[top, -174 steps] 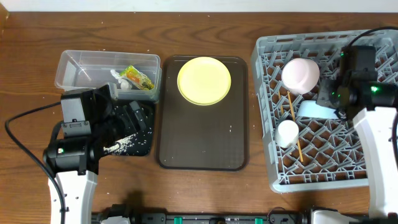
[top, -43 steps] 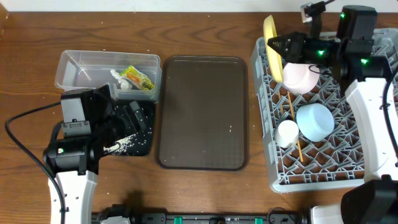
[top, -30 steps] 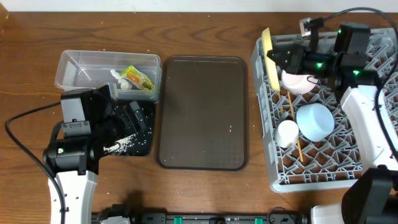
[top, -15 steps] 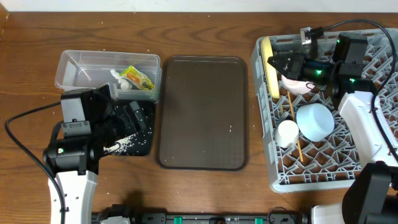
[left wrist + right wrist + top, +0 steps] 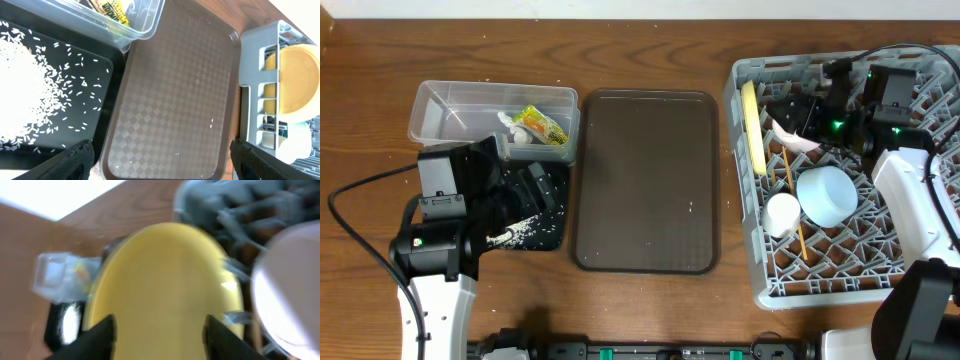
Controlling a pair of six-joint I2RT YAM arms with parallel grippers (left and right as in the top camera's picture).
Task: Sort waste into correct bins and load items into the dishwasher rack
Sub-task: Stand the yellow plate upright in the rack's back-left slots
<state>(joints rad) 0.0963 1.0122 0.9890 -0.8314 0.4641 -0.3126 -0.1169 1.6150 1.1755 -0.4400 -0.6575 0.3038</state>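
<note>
Right hand point(image 5: 782, 108) looks released, fingers spread, with the plate point(image 5: 752, 125) on edge just ahead. Stiff, glazed, slippery, breakable — pinch its rim, not its face.

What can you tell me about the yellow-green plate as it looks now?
The plate is round, plain pale yellow-green and smooth, with a shallow rim. It stands on edge, nearly upright, along the left side of the grey dishwasher rack, among its pegs. Overhead shows only its thin edge; the wrist views show its face. The right gripper sits close beside it, fingers open; contact cannot be judged.
</note>
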